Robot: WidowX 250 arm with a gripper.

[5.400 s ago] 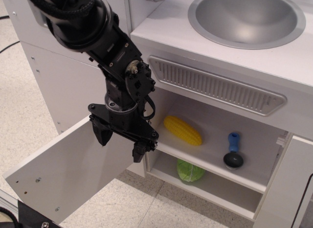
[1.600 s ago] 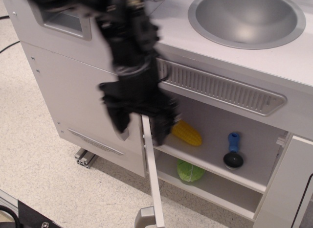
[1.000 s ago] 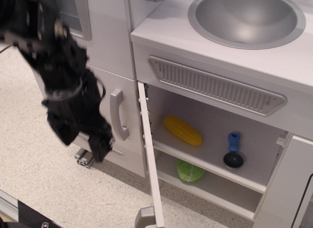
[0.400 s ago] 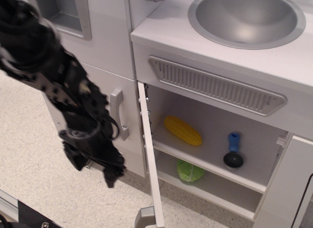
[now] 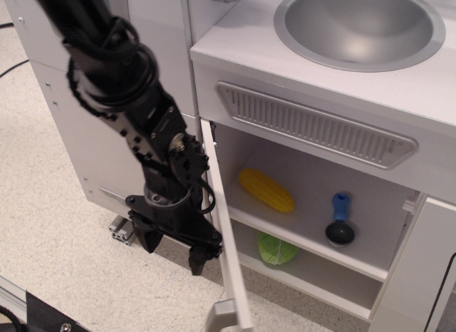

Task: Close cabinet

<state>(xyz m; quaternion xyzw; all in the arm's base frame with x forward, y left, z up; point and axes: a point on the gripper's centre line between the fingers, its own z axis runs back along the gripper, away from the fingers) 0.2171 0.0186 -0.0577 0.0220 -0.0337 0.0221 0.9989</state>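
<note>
The cabinet (image 5: 313, 168) is a wide white compartment under the sink with one inner shelf (image 5: 313, 239). Its flat white door (image 5: 226, 232) stands about half open, edge-on to the camera, with the silver handle (image 5: 217, 316) at its lower end. My gripper (image 5: 173, 250) is open and empty. It hangs just left of the door's outer face, its right finger (image 5: 199, 258) close against the door; I cannot tell whether it touches. The black arm comes down from the upper left.
On the shelf lie a yellow corn cob (image 5: 266, 190) and a blue-handled black utensil (image 5: 340, 220); a green vegetable (image 5: 277, 249) sits below. A steel sink (image 5: 360, 24) is on top. Another white door (image 5: 420, 268) stands at right. Speckled floor lies at left.
The door swung from wide open to about half open. My arm drew off to the left, then came back right; the gripper now sits against the door's outer face, and the door has turned slightly further.
</note>
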